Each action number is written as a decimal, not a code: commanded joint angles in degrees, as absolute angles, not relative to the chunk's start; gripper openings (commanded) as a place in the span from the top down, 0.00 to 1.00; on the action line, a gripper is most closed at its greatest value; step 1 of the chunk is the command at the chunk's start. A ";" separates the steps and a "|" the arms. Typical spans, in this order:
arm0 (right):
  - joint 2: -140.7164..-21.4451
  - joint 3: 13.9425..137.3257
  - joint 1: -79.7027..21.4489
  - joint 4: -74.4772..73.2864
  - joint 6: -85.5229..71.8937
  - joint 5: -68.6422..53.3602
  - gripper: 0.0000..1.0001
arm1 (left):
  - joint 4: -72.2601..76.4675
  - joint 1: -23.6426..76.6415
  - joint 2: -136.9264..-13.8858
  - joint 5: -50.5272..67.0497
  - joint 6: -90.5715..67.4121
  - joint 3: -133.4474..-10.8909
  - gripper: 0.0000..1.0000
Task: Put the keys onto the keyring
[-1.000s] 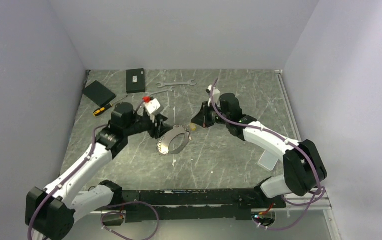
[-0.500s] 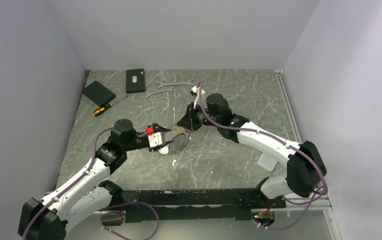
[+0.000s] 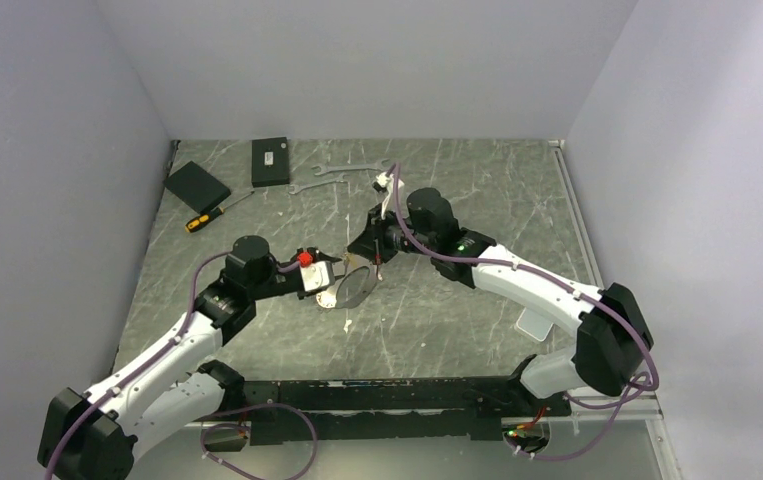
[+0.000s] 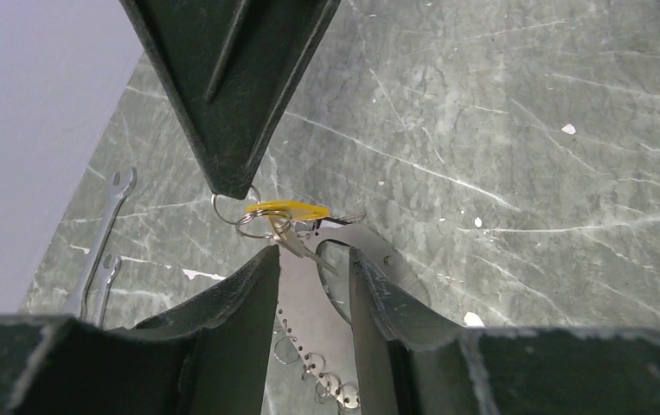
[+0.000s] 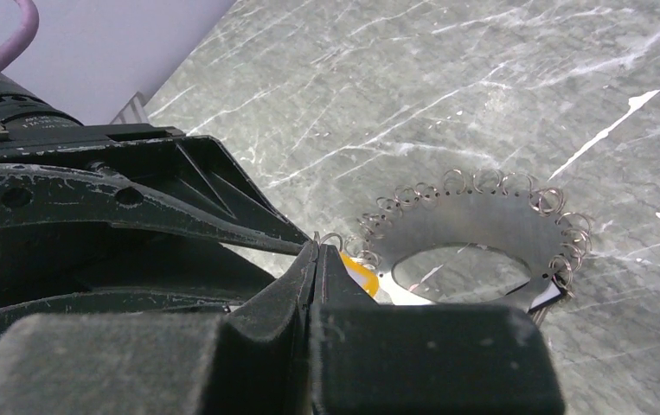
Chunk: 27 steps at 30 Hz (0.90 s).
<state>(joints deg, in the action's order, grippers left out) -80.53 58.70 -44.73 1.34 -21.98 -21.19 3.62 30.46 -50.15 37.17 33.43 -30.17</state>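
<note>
The keyring (image 5: 473, 232) is a flat silvery oval plate with a hole and small wire loops round its rim. It also shows in the top view (image 3: 355, 288) and the left wrist view (image 4: 313, 298). My left gripper (image 4: 313, 259) is partly closed on its band and holds it tilted just above the table; in the top view the left gripper (image 3: 334, 277) is at the ring's left edge. My right gripper (image 5: 313, 251) is shut on the small wire loop of a yellow key (image 5: 359, 270) at the keyring's edge. The yellow key (image 4: 287, 210) hangs over the plate. Other keys are not visible.
Two silver wrenches (image 3: 352, 168) lie at the back; both show in the left wrist view. Two black boxes (image 3: 270, 160) (image 3: 197, 184) and a screwdriver (image 3: 207, 214) lie at the back left. A clear plastic container (image 3: 537, 322) sits by the right arm.
My left gripper turned, moved a little and closed partway on the keyring. My right gripper moved left with the yellow key to the keyring's far edge.
</note>
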 commanded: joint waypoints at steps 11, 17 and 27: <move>-77.97 58.53 -45.09 4.72 -21.93 -22.14 1.00 | 7.15 30.67 -50.59 33.83 32.26 -32.74 0.65; -77.79 58.02 -45.42 5.25 -22.41 -22.96 1.00 | 9.38 30.67 -49.72 31.38 31.46 -32.06 0.67; -77.55 57.92 -45.97 5.82 -23.11 -22.98 1.00 | 10.04 30.67 -50.54 33.36 30.64 -32.19 0.66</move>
